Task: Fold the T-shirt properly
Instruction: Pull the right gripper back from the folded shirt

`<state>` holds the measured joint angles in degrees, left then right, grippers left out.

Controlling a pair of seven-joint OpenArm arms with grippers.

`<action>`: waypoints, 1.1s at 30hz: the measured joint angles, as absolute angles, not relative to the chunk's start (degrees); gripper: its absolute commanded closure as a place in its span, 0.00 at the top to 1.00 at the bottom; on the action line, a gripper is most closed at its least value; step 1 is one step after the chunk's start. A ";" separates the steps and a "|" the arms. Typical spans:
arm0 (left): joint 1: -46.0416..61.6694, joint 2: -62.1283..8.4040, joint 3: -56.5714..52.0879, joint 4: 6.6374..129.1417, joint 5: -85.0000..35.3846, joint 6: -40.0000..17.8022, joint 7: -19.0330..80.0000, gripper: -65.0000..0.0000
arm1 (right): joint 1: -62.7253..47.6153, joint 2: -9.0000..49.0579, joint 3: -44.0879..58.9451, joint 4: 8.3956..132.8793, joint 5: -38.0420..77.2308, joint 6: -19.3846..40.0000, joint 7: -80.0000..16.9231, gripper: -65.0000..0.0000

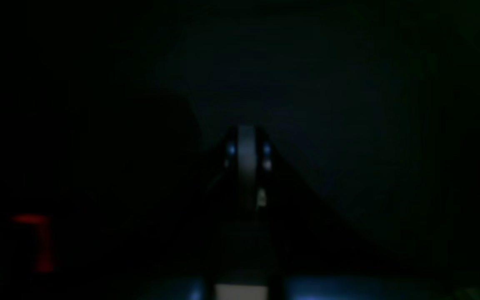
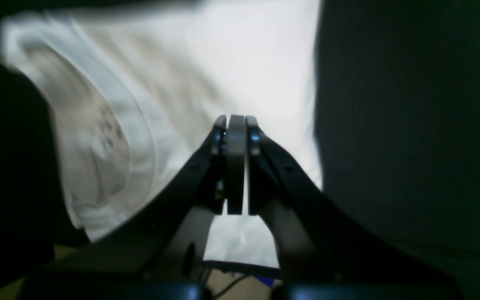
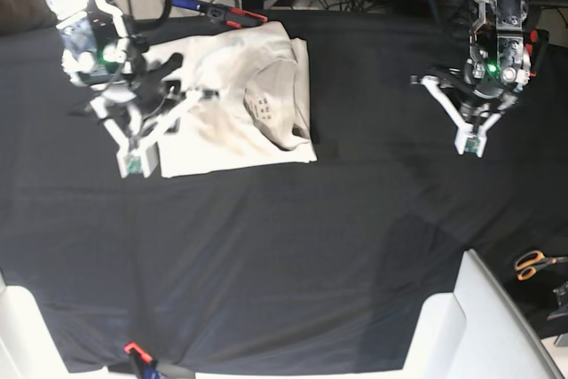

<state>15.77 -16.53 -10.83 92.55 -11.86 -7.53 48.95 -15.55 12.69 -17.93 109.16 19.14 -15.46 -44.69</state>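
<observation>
Two arms: both grippers closed, holding nothing.
Shirt [image 3: 235, 104]: folded, far left of table [image 3: 355, 246].
Right gripper [image 3: 131, 164]: at shirt's edge, likely done pressing.
Left gripper [image 3: 470, 146]: well apart, parked clear.

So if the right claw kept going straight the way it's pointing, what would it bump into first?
Probably the T-shirt. In the wrist view the shut right claw points out over the cream cloth, which fills the space ahead of its tips. How close it sits to the cloth is unclear, so it might just skim over it.
</observation>
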 measured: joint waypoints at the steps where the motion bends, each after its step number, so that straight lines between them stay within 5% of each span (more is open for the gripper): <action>1: 15.81 -16.58 -10.85 92.58 -15.22 -7.46 50.65 0.00 | -15.68 12.84 -17.87 109.10 19.11 -15.49 -44.91 0.02; 6: 15.66 -18.50 -11.09 92.60 -32.56 -6.96 54.98 0.06 | -16.29 13.30 -13.19 108.99 19.18 -15.46 -45.52 0.02; 15: 12.99 -18.41 -2.90 91.68 -44.05 -6.87 55.07 1.00 | -16.05 13.43 -6.59 109.01 19.11 -15.05 -49.28 0.02; 33: 3.62 -10.98 10.33 75.83 -46.37 -8.19 47.51 1.00 | -16.23 14.28 -7.14 109.01 19.31 -14.96 -49.52 0.02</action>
<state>3.62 -10.98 10.33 75.83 -46.37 -8.19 47.51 -16.23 14.28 -7.14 109.01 19.31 -14.96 -49.52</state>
